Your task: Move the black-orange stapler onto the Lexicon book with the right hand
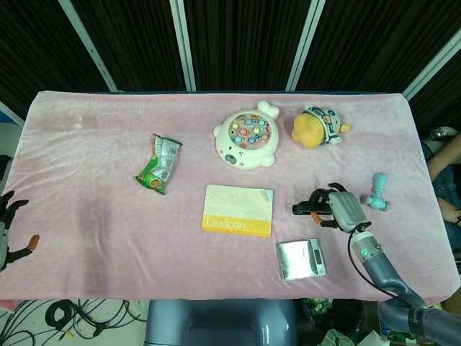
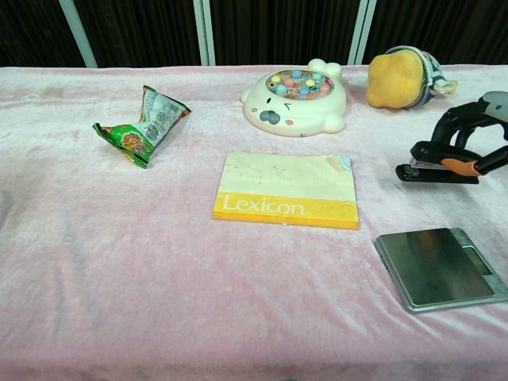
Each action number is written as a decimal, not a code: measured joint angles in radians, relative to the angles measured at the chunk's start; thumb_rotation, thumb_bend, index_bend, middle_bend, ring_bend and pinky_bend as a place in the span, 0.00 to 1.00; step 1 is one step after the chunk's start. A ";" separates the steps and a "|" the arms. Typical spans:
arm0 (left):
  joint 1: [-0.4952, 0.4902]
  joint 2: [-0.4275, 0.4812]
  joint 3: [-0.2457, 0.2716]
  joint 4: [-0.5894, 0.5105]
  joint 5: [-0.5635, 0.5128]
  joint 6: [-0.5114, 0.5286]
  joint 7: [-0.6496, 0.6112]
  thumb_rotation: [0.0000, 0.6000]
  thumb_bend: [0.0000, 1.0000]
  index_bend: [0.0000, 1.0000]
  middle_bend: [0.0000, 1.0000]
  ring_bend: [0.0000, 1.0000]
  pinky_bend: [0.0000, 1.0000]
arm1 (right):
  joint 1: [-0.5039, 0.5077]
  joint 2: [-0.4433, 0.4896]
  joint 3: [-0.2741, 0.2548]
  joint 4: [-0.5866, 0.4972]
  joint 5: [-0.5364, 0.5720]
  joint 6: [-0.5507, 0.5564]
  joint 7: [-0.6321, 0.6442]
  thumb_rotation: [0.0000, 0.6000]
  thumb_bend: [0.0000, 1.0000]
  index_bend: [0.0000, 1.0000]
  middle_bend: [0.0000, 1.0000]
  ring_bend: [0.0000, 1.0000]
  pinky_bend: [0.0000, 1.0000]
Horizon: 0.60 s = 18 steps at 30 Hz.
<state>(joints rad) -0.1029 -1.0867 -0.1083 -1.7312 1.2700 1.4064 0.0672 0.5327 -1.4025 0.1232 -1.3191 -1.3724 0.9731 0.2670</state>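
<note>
My right hand (image 1: 336,209) (image 2: 476,135) grips the black-orange stapler (image 1: 308,210) (image 2: 438,170) and holds it a little above the pink cloth, right of the book. The stapler's nose points left toward the Lexicon book (image 1: 238,210) (image 2: 287,190), which lies flat at the table's middle with its yellow title band facing me. A gap of cloth separates stapler and book. My left hand (image 1: 9,227) hangs off the table's left edge with fingers spread, holding nothing.
A silver scale (image 1: 300,259) (image 2: 441,267) lies in front of the stapler. A white fishing toy (image 1: 247,138) (image 2: 296,101) and a yellow plush (image 1: 318,126) (image 2: 402,76) sit behind. A green snack bag (image 1: 159,164) (image 2: 141,126) is at left, a teal toy (image 1: 377,192) at right.
</note>
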 measured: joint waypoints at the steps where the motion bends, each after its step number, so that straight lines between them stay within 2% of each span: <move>1: 0.000 0.000 0.000 -0.001 0.000 0.000 0.000 1.00 0.31 0.19 0.03 0.00 0.01 | 0.003 0.005 0.005 -0.025 0.006 -0.001 -0.018 1.00 0.41 0.56 0.49 0.45 0.16; 9: 0.001 0.004 0.000 -0.002 0.000 0.000 -0.010 1.00 0.31 0.19 0.03 0.00 0.01 | 0.055 -0.004 0.051 -0.127 0.083 -0.036 -0.188 1.00 0.41 0.57 0.49 0.45 0.16; 18: 0.002 0.014 0.000 -0.001 -0.003 -0.011 -0.034 1.00 0.31 0.19 0.03 0.00 0.01 | 0.166 -0.106 0.137 -0.174 0.375 -0.083 -0.441 1.00 0.41 0.58 0.49 0.46 0.16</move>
<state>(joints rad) -0.1010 -1.0724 -0.1084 -1.7324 1.2669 1.3957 0.0336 0.6982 -1.5089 0.2603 -1.4928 -0.9978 0.8898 -0.1744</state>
